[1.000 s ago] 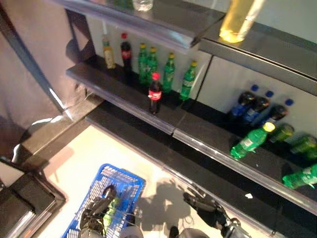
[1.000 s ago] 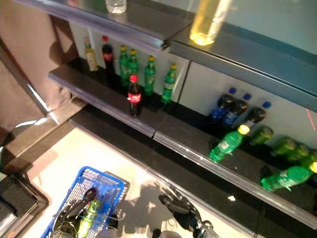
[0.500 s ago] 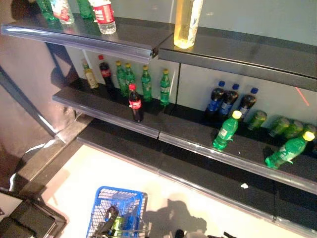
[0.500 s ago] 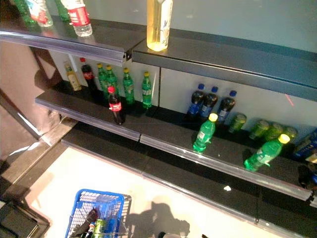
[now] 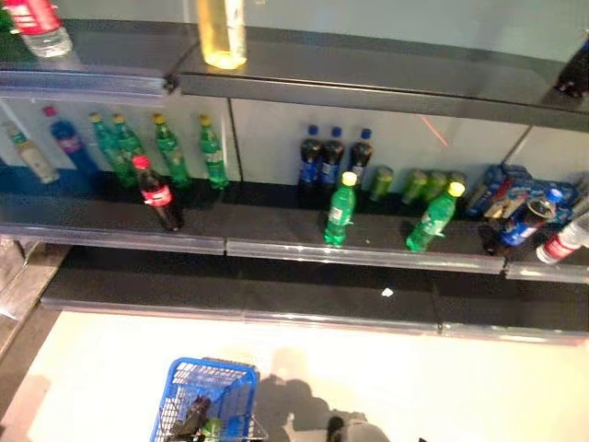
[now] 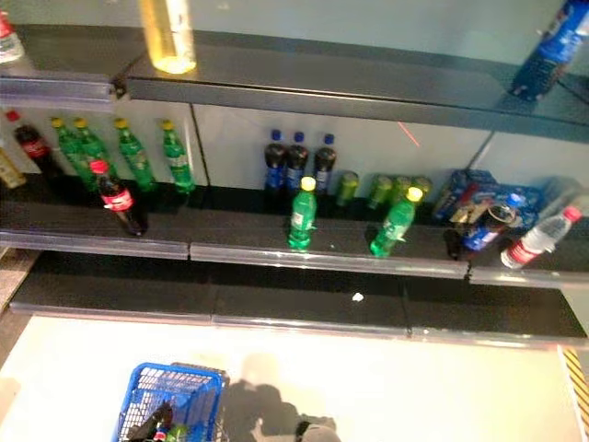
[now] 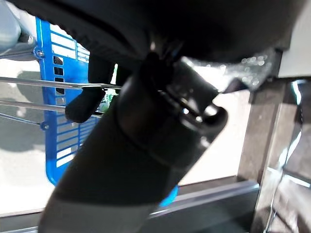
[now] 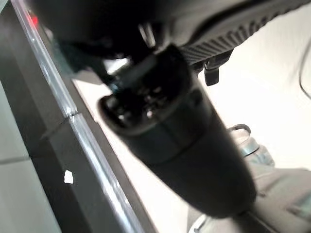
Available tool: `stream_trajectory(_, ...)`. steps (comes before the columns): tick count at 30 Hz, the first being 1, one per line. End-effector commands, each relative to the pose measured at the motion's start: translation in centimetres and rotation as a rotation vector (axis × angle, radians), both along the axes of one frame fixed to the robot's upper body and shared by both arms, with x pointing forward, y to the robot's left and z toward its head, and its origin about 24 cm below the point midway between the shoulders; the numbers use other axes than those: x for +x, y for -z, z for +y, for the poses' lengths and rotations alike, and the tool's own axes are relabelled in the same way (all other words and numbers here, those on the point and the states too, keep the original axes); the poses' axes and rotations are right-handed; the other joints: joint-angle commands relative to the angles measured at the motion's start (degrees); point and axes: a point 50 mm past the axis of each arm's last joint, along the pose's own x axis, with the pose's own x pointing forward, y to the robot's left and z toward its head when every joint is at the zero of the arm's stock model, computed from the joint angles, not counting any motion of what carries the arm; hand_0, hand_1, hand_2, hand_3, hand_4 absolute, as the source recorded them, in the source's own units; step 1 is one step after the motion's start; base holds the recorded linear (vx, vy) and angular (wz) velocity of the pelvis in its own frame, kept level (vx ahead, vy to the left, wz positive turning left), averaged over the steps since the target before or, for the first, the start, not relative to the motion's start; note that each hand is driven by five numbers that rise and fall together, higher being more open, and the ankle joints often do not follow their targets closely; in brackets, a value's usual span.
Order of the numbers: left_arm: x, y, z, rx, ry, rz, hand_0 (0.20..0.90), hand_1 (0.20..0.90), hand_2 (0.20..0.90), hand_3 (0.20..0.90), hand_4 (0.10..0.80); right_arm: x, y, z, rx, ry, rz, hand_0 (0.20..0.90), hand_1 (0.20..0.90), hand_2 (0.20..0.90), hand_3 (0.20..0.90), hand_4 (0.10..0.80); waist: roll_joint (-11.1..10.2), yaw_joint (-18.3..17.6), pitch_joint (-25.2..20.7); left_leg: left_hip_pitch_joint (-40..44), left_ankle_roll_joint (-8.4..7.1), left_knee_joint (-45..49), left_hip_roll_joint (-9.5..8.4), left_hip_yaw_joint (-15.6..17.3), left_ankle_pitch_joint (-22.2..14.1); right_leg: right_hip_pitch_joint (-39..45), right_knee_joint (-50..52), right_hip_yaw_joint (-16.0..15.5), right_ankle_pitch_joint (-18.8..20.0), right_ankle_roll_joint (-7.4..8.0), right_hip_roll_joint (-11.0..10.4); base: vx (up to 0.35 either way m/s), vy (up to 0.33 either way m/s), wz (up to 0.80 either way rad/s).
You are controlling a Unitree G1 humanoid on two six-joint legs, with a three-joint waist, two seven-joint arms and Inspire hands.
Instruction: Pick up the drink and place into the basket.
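The blue basket [image 5: 210,394] hangs low at the left, off the pale floor. My left hand [image 5: 191,419] is shut on its thin wire handles [image 7: 43,83], with a finger [image 7: 85,104] curled over them. A green drink [image 5: 211,427] lies inside the basket. On the middle shelf stand a cola bottle [image 5: 158,193], green bottles [image 5: 340,210] and dark blue-capped bottles [image 5: 331,160]. My right hand [image 8: 180,121] is low by the shelf's base rail and holds nothing; its thumb stands out straight.
The black shelf unit [image 5: 359,256] runs across the view, with a low base ledge [image 5: 276,299]. Green cans [image 5: 405,184], blue packs [image 5: 511,189] and a water bottle [image 5: 563,241] lie at its right. A yellow bottle [image 5: 221,32] stands on the upper shelf. Pale floor [image 5: 442,378] lies before it.
The camera has swung to the right, so the shelf now shows square-on with more of its right end. The basket still hangs at the lower left. My right hand has almost left the eye views.
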Motion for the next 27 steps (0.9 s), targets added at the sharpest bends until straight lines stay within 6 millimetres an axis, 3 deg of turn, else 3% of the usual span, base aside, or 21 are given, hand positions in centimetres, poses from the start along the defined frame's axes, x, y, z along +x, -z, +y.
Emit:
stream_trajectory(1, 0.4, -0.9, 2.3, 0.123, 0.074, -0.004, 0.300, 0.300, 0.300, 0.200, 0.100, 1.0, -0.1, 0.7, -0.025, -0.210, -0.001, 0.900, 0.900, 0.900, 0.900, 0.800, 1.05, 1.79, -0.71, 0.62, 0.01, 4.31, -0.19, -8.81, -4.32, 4.62, -9.17, -5.33, 9.26, 1.60, -0.94, -0.110, -0.611, -0.71)
stream_trajectory(4, 0.9, -1.2, 2.9, 0.146, 0.071, 0.023, 0.300, 0.300, 0.300, 0.200, 0.100, 1.2, -0.1, 0.9, 0.017, -0.271, 0.013, 0.900, 0.900, 0.900, 0.900, 0.800, -0.34, 1.38, -0.29, -0.51, -2.76, 6.51, 5.00, -7.21, -2.74, 5.95, -11.91, -3.33, 8.00, -0.08, 2.33, -0.100, -0.588, -1.00)
stream_trajectory(6, 0.5, -1.1, 2.8, 0.142, 0.051, 0.034, 0.300, 0.300, 0.300, 0.200, 0.100, 1.3, -0.1, 1.1, 0.057, -0.247, 0.012, 0.900, 0.900, 0.900, 0.900, 0.800, -1.18, 1.35, 0.05, -0.70, -4.37, 9.69, 7.53, -8.16, -2.64, 8.05, -14.21, -2.83, 7.34, -0.67, 4.63, 0.020, -0.575, -0.81)
stream_trajectory(8, 0.5, -1.0, 2.4, 0.123, -0.001, 0.012, 0.300, 0.300, 0.300, 0.200, 0.100, 1.1, -0.1, 0.8, 0.071, -0.224, 0.015, 0.900, 0.900, 0.900, 0.900, 0.800, -2.24, 1.76, 0.53, -4.70, -5.48, 16.58, 9.40, -8.91, 2.49, 8.97, -15.77, -2.78, 7.62, -3.03, 6.57, -0.059, -0.489, -0.58)
stream_trajectory(9, 0.4, -0.9, 2.2, 0.107, -0.022, -0.010, 0.300, 0.300, 0.300, 0.200, 0.100, 1.0, -0.1, 0.7, 0.077, -0.210, 0.018, 0.900, 0.900, 0.900, 0.900, 0.800, -2.79, 2.47, 1.06, -7.58, -5.33, 21.55, 8.56, -12.19, 3.33, 9.66, -16.18, -2.39, 7.49, -4.00, 7.29, -0.093, -0.431, -0.56)
stream_trajectory(11, -0.2, -0.6, 1.3, 0.078, -0.071, -0.042, 0.300, 0.300, 0.300, 0.200, 0.100, 1.5, -0.3, 0.3, 0.061, -0.255, 0.007, 0.900, 0.900, 0.900, 0.900, 0.800, -3.31, 4.51, 1.97, -12.32, -1.95, 25.55, 0.40, -19.47, -0.34, 10.26, -16.61, 1.10, 7.41, -4.83, 8.28, 0.017, -0.251, -0.88)
stream_trajectory(13, -0.7, -0.4, 0.9, 0.064, -0.110, -0.047, 0.300, 0.300, 0.300, 0.200, 0.100, 2.0, -0.4, 0.3, 0.056, -0.276, 0.000, 0.900, 0.900, 0.900, 0.900, 0.800, -3.05, 5.46, 2.27, -13.36, -0.14, 24.49, -4.56, -22.51, -1.98, 10.50, -16.65, 3.49, 7.20, -5.04, 9.60, 0.077, -0.123, -1.22)
stream_trajectory(16, -1.0, -0.3, 1.0, 0.057, -0.141, -0.042, 0.300, 0.300, 0.300, 0.200, 0.100, 2.5, -0.4, 0.5, 0.047, -0.299, 0.003, 0.900, 0.900, 0.900, 0.900, 0.800, -2.10, 5.98, 1.90, -13.32, 0.83, 17.86, -8.76, -24.77, -2.00, 10.38, -16.61, 6.49, 6.75, -5.13, 12.23, 0.185, -0.140, -1.06)
stream_trajectory(18, -1.0, -0.3, 0.9, 0.062, -0.149, -0.032, 0.300, 0.300, 0.300, 0.200, 0.100, 2.5, -0.3, 0.8, 0.056, -0.314, 0.007, 0.900, 0.900, 0.900, 0.900, 0.800, -1.12, 7.09, 1.83, -14.58, 0.09, 11.47, -10.51, -25.78, 0.53, 11.61, -16.76, 7.65, 6.04, -5.01, 14.27, 0.301, -0.206, -0.84)
stream_trajectory(20, -1.3, -0.3, 1.0, 0.067, -0.162, -0.023, 0.300, 0.300, 0.300, 0.200, 0.100, 2.6, -0.2, 1.1, 0.067, -0.336, 0.001, 0.900, 0.900, 0.900, 0.900, 0.800, -0.54, 8.12, 1.98, -15.93, -0.69, 8.18, -10.94, -25.34, 3.47, 12.66, -16.32, 7.51, 4.99, -5.06, 15.29, 0.346, -0.242, -0.69)
stream_trajectory(21, -1.7, -0.3, 1.1, 0.072, -0.162, -0.013, 0.300, 0.300, 0.300, 0.200, 0.100, 2.6, -0.2, 1.4, 0.077, -0.355, -0.003, 0.900, 0.900, 0.900, 0.900, 0.800, 0.07, 8.96, 1.88, -17.87, -1.25, 6.37, -11.14, -22.54, 5.86, 13.86, -15.76, 6.35, 3.85, -5.05, 16.27, 0.293, -0.206, -0.69)
stream_trajectory(22, -1.8, -0.3, 1.2, 0.073, -0.162, -0.013, 0.300, 0.300, 0.300, 0.200, 0.100, 2.6, -0.2, 1.5, 0.077, -0.355, -0.003, 0.900, 0.900, 0.900, 0.900, 0.800, -0.02, 9.04, 1.93, -17.72, -1.24, 6.26, -11.20, -22.44, 5.88, 13.92, -15.70, 6.44, 3.73, -5.03, 16.19, 0.300, -0.213, -0.51)
stream_trajectory(23, -1.9, -0.3, 1.2, 0.075, -0.160, -0.007, 0.300, 0.300, 0.300, 0.200, 0.100, 2.5, -0.2, 1.6, 0.080, -0.363, -0.003, 0.900, 0.900, 0.900, 0.900, 0.800, 0.32, 9.34, 1.76, -18.54, -1.38, 5.58, -11.26, -20.10, 6.75, 14.64, -15.29, 5.44, 3.01, -5.06, 16.81, 0.245, -0.165, -0.58)
stream_trajectory(25, -2.2, -0.4, 1.5, 0.081, -0.162, 0.006, 0.300, 0.300, 0.300, 0.200, 0.100, 2.3, -0.1, 1.9, 0.082, -0.360, 0.000, 0.900, 0.900, 0.900, 0.900, 0.800, 0.40, 9.76, 1.15, -19.34, -0.88, 5.25, -11.86, -14.07, 6.88, 16.23, -14.11, 3.39, 1.14, -5.16, 17.96, 0.414, -0.234, -0.42)
stream_trajectory(26, -2.4, -0.4, 1.8, 0.082, -0.172, 0.014, 0.300, 0.300, 0.300, 0.200, 0.100, 2.1, -0.1, 2.2, 0.086, -0.354, 0.006, 0.900, 0.900, 0.900, 0.900, 0.800, -0.07, 9.91, 0.38, -19.32, -0.28, 5.98, -13.09, -11.41, 5.00, 17.47, -12.68, 2.44, -0.53, -4.92, 18.48, 0.564, -0.256, -0.01)
stream_trajectory(27, -2.6, -0.5, 2.1, 0.087, -0.195, 0.016, 0.300, 0.300, 0.300, 0.200, 0.100, 2.2, 0.0, 2.6, 0.093, -0.365, 0.011, 0.900, 0.900, 0.900, 0.900, 0.800, -0.67, 10.12, -0.44, -18.63, 1.51, 6.08, -13.82, -10.43, 3.61, 17.97, -10.92, 1.99, -1.81, -5.15, 19.56, 0.511, -0.247, 0.27)
